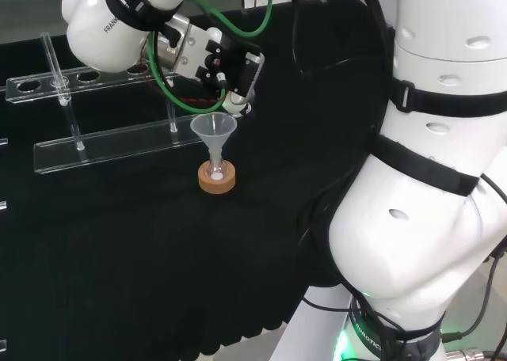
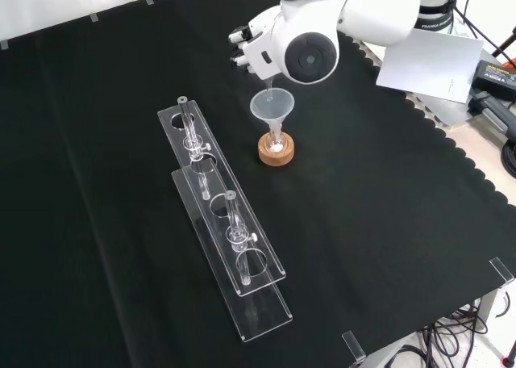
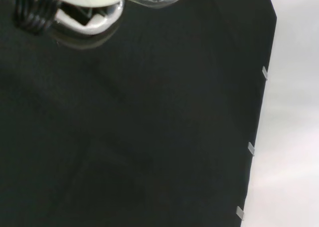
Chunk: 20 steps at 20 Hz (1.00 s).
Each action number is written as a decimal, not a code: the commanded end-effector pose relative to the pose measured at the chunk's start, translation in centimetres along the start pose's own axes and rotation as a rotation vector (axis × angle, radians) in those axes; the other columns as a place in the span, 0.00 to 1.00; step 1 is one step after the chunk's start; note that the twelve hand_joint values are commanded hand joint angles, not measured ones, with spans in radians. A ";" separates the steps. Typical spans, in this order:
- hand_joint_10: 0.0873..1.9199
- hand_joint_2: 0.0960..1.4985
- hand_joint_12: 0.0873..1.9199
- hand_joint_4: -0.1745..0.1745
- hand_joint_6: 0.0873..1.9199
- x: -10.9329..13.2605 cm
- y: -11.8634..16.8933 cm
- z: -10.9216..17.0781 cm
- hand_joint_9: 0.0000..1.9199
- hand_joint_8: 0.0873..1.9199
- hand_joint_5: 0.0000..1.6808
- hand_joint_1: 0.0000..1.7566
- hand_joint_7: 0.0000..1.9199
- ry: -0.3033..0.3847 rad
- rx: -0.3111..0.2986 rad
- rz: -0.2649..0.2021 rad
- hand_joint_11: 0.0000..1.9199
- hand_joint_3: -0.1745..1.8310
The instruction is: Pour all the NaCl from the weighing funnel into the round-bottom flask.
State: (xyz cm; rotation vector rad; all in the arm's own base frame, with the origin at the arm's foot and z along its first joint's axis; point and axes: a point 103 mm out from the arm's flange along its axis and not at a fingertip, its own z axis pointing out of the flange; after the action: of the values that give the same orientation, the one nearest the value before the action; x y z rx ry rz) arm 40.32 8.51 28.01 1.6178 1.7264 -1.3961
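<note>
Robot hand point(image 1: 226, 68) is held just above a clear funnel point(image 1: 214, 130), but its grip cannot be told. White powder is seen low in the round-bottom flask point(image 1: 215, 173) on a cork ring point(image 1: 217, 180). Pouring seems nearly done.

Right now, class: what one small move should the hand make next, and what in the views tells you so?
Probably hold position and keep tilting gently. The hand sits just above the clear funnel standing over the cork ring, where white powder already shows; whether any NaCl remains to pour cannot be seen.
</note>
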 end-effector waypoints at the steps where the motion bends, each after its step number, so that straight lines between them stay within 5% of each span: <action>1: 0.03 0.39 0.47 1.00 0.28 0.1 0.1 -0.2 0.60 0.29 0.78 0.64 0.39 -0.023 0.006 0.005 0.49 0.41; 20: 0.03 0.39 0.47 1.00 0.28 0.0 -0.1 -0.5 0.60 0.29 0.78 0.64 0.38 -0.064 -0.005 0.004 0.49 0.41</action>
State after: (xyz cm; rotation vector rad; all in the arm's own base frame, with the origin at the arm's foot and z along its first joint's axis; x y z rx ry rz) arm 40.51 9.03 28.07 1.5556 1.6926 -1.4281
